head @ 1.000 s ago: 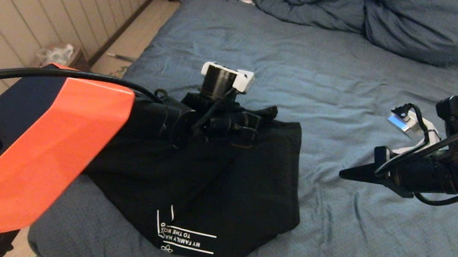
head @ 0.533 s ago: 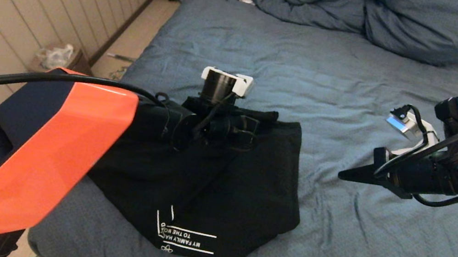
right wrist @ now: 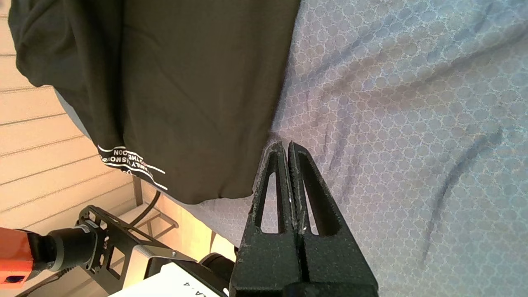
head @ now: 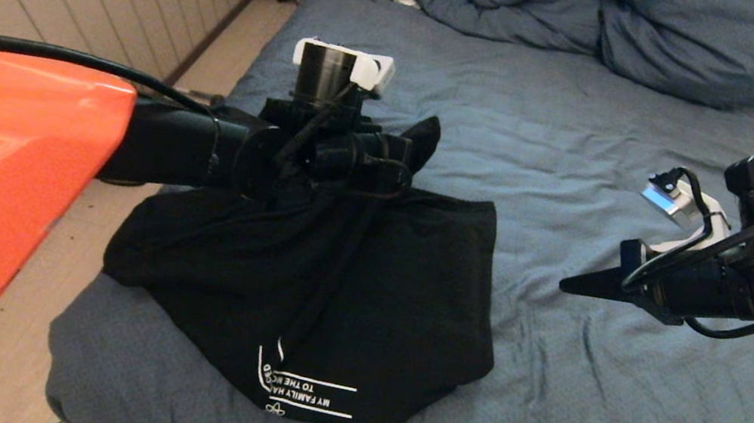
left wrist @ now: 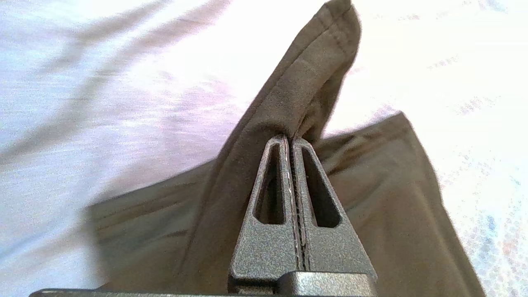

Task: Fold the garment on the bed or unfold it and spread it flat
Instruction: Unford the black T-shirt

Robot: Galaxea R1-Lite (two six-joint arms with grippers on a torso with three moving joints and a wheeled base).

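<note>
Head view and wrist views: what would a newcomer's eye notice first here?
First, the black short-sleeved T-shirt bunched near the front edge of the wrinkled slate-blue bed, white lettering showing at its near end. The left gripper is shut on a fold of it, lifted above the rest. The right gripper hangs shut over bare sheet to the right.

- Garment (head: pixel 332 296), black: I read white lettering on its near edge, upside down from my head view, set between two white lines. Top line "TO THE MO", cut off by a fold; lower line "MY FAMILY HA", likewise cut off.
- Same print in my right wrist view (right wrist: pixel 131 161): only "FAMILY" and "THE" are partly legible.
- White panel (right wrist: pixel 181 284) at that view's edge: marks resembling "A · 4"; I cannot read them with confidence.
</note>
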